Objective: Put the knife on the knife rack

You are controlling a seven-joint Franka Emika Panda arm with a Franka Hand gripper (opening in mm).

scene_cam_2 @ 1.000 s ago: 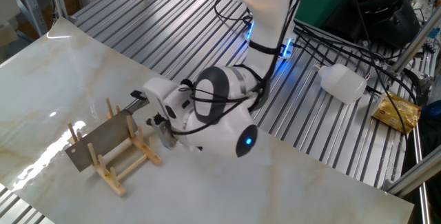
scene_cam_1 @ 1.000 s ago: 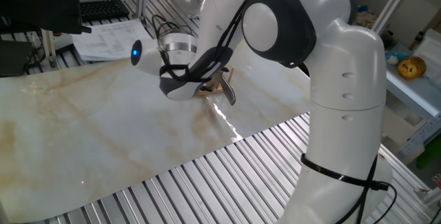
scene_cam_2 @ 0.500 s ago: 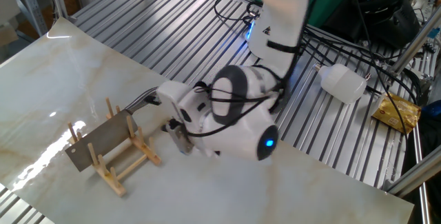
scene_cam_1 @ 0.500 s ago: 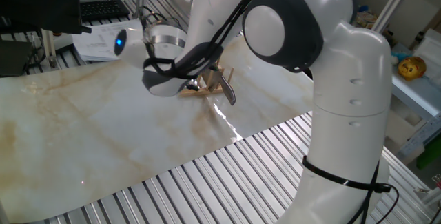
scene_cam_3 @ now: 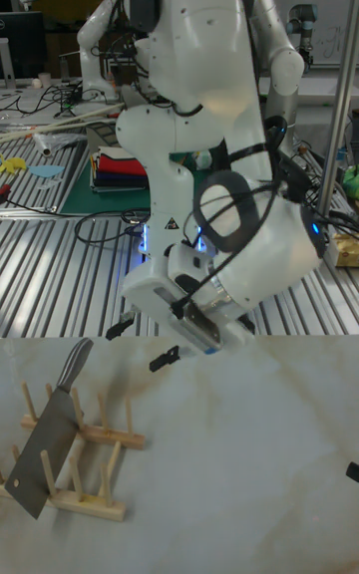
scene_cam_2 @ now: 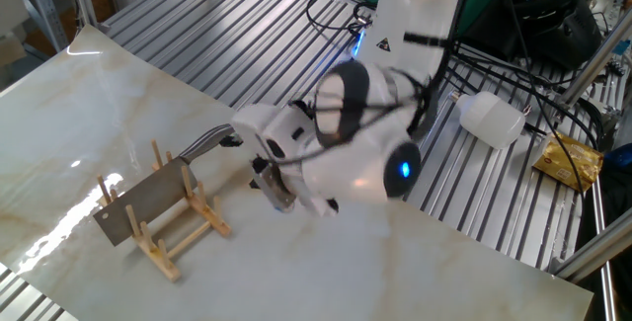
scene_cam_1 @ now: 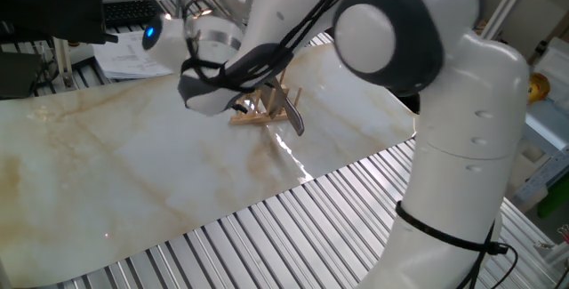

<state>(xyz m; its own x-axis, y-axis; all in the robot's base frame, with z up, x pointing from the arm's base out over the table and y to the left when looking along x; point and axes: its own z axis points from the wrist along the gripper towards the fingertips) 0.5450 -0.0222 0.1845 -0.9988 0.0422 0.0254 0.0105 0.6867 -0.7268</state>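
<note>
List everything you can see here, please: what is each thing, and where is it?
Cleaver with broad dark grey blade and silver handle: one, standing in the rack, handle end up.
Light-wood peg rack: one, on the marble top.
Pale marble-look tabletop: one, over ribbed metal.
White plastic bottle: one, lying on the ribbed metal.
Yellow crumpled packet: one, at the table's edge.
White robot arm: one; its dark fingers hang apart, off the cleaver.

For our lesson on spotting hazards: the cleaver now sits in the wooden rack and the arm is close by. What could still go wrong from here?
1. The knife leans tilted between the pegs of the rack, its blade corner hanging past the end; a nudge might tip it out.
2. The end effector hangs close beside the handle, so a careless move could clip it.
</note>
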